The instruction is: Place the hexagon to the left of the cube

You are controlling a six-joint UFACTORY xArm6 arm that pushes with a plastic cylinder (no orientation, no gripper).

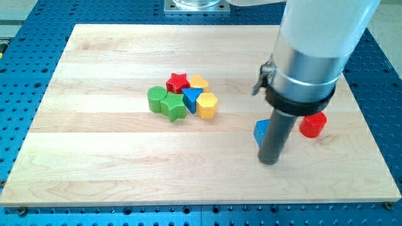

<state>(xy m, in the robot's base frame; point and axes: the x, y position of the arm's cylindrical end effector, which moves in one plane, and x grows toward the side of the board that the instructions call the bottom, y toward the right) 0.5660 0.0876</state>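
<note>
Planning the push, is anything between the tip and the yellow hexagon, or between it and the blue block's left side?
Nothing visible. My tip sits just below the blue block, which the rod partly hides; only bare board lies between there and the yellow hexagon toward the view's left.

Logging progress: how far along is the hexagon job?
Done: nothing clearly; the yellow hexagon sits in the cluster, well to the view's left of the blue cube. In hand: my tip is beside the cube, apart from the hexagon. Left: push the hexagon next to the cube.
</note>
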